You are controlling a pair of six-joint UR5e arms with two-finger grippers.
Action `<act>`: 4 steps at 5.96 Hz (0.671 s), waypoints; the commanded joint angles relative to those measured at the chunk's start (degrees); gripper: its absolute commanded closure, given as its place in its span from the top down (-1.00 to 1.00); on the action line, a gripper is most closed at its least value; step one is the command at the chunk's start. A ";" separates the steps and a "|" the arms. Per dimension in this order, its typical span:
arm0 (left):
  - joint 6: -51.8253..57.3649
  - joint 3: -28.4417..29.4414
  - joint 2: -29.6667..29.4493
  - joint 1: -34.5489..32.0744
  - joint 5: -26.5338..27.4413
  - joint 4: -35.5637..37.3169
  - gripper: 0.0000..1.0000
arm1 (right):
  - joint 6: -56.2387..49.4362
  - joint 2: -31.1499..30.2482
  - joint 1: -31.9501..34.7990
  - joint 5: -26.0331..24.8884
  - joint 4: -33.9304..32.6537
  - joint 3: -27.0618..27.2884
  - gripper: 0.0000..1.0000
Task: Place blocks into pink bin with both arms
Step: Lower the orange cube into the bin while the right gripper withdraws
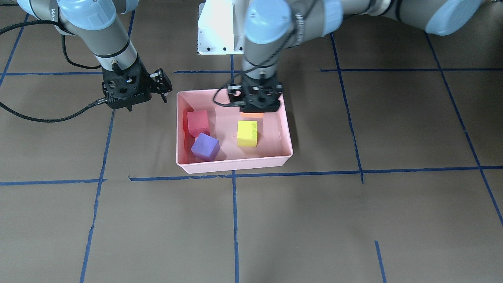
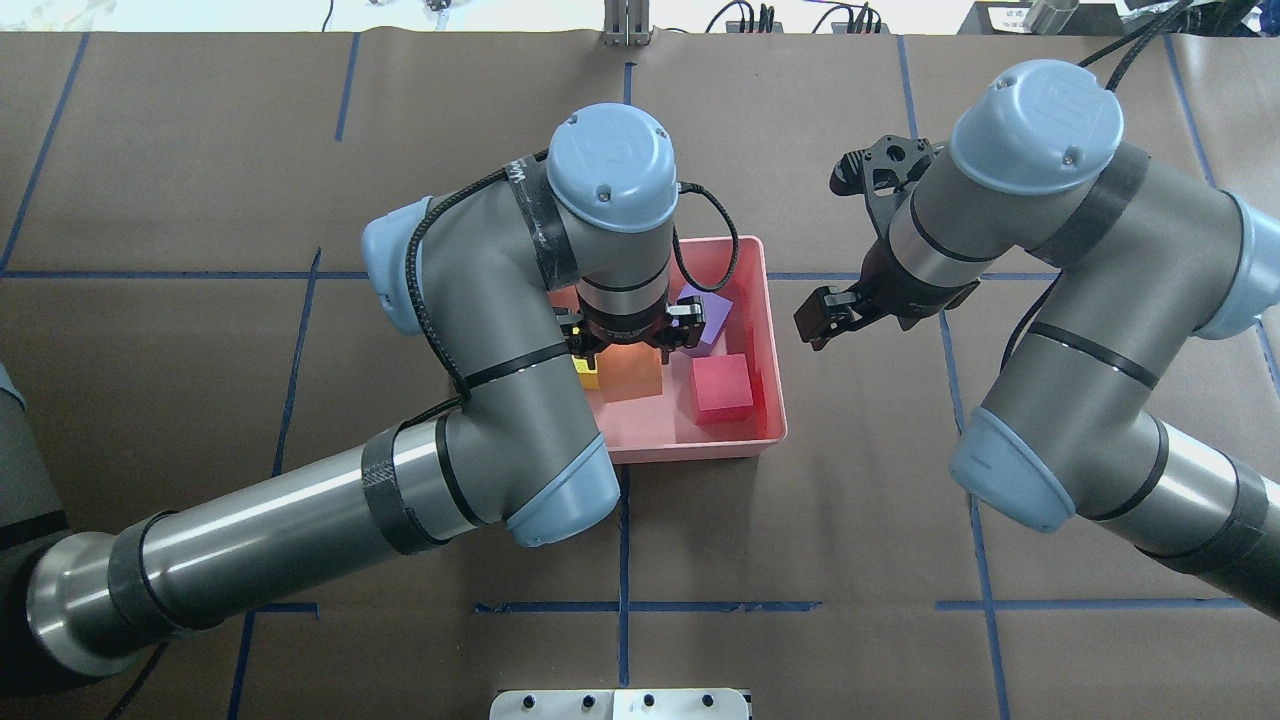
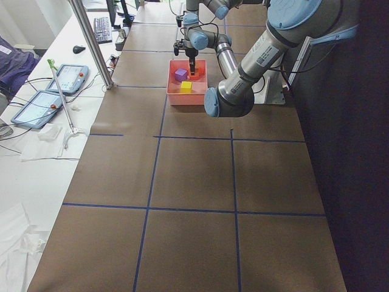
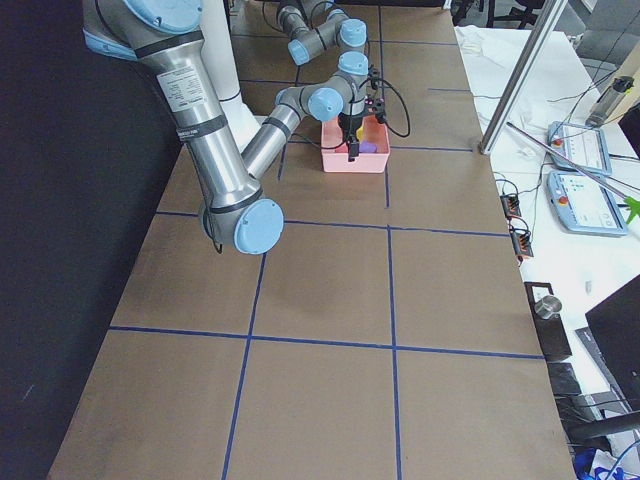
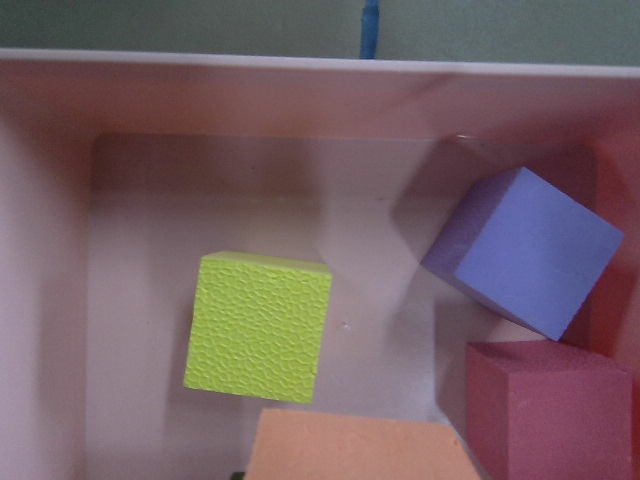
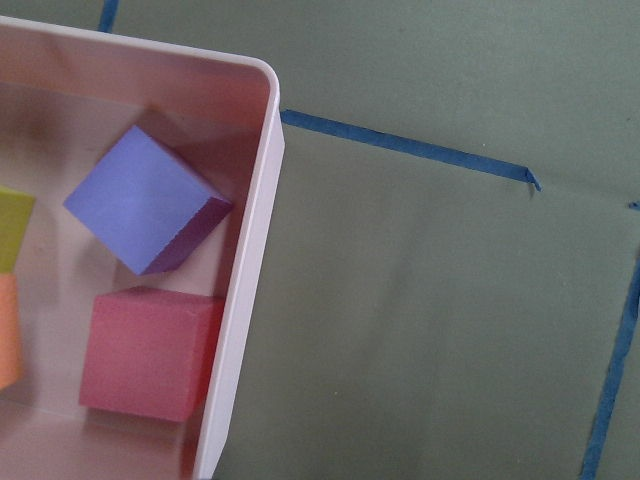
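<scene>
Left gripper (image 2: 630, 345) releasing orange block (image 2: 632, 378) (over pink bin (image 1: 232, 167)) | right gripper (image 1: 162, 84): cannot tell

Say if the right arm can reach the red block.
Probably yes: the right gripper hangs beside the pink bin nearest the red block, whose top is uncovered; the left gripper is over the orange block.

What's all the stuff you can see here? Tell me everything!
Bin: one, pink, mid-table.
Red block: one, in bin.
Purple block: one, in bin, beside red.
Yellow-green block: one, in bin.
Orange block: one, under left gripper, over bin; held or not, unclear.
Table: one, brown.
Tape lines: several, blue, across table.
Pedestal: one, white, by robot.
Tablets: two, grey-blue, side bench.
Left gripper: one, black, over bin.
Right gripper: one, black, open, empty, beside bin.
</scene>
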 commanded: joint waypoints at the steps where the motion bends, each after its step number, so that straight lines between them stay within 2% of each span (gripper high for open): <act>1: 3.12 -2.03 1.28 -0.04 0.72 0.32 1.00 | -1.88 -1.24 0.06 0.09 0.18 0.59 1.00; 3: 16.78 -13.87 15.29 -5.01 -1.72 0.41 1.00 | -9.85 -7.20 3.38 0.44 0.18 3.40 1.00; 4: 27.21 -16.70 21.71 -10.71 -5.40 0.32 1.00 | -15.90 -10.88 6.88 2.62 0.44 3.75 1.00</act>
